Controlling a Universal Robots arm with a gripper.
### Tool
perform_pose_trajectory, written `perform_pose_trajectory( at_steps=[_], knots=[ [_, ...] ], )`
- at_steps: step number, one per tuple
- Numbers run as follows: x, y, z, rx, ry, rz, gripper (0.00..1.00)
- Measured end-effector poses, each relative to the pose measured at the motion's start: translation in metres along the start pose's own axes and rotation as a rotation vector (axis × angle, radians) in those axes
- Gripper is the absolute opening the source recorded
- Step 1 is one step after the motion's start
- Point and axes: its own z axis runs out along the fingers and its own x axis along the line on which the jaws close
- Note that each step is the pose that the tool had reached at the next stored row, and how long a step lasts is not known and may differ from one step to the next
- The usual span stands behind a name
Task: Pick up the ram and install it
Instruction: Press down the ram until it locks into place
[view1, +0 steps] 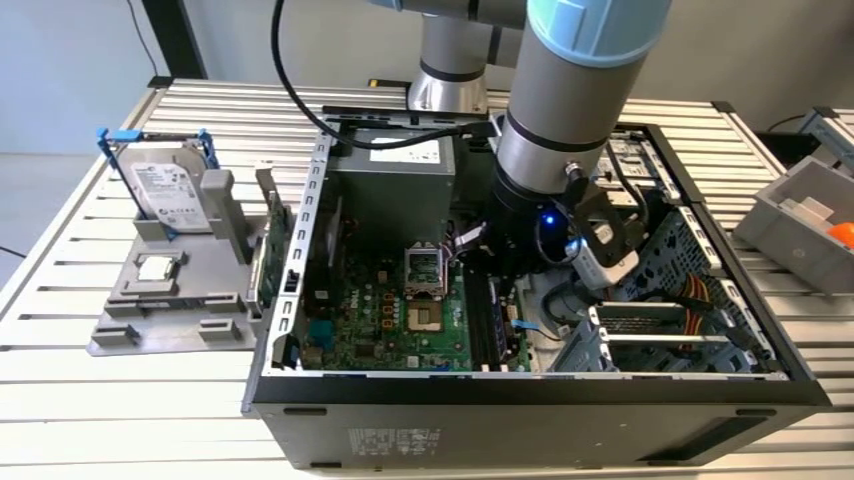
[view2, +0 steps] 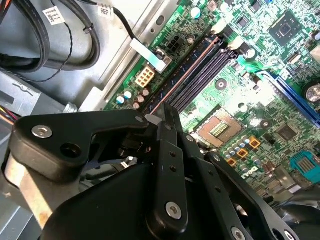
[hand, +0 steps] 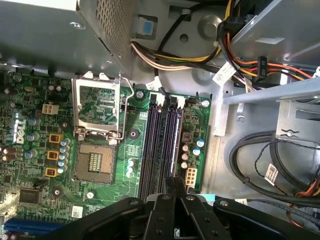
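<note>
Second wrist view: gripper (view2: 161, 119) fingers pressed together, nothing visible between them. Ram (view2: 192, 62) apparently edge-up in the outermost of the memory slots (view2: 212, 62), directly beneath the fingertips, long axis running straight away from them. Cannot tell whether fully seated.

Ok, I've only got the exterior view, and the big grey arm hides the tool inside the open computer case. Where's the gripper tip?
Observer: In the first wrist view the black gripper sits over one end of the row of long black memory slots on the green motherboard.
Operator: What's right beside it?
Observer: A small white square connector, next to that slot end, toward the board's edge.
Operator: Any wiring near it?
Observer: In the second wrist view, thick black cables lie on the grey case metal beyond the board's edge, apart from the gripper.
</note>
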Motion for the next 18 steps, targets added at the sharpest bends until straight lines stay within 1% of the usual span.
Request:
perform_pose_trajectory(
  at_steps=[3, 7, 10, 15, 18],
  knots=[
    [0.0000, 0.0000, 0.0000, -0.0002, 0.0001, -0.008, 0.00],
    [0.0000, 0.0000, -0.0006, -0.0011, 0.0007, -0.037, 0.00],
    [0.0000, 0.0000, -0.0007, -0.0021, 0.0013, -0.070, 0.00],
    [0.0000, 0.0000, -0.0008, -0.0039, 0.0025, -0.134, 0.00],
    [0.0000, 0.0000, -0.0008, -0.0054, 0.0034, -0.180, 0.00]
  ],
)
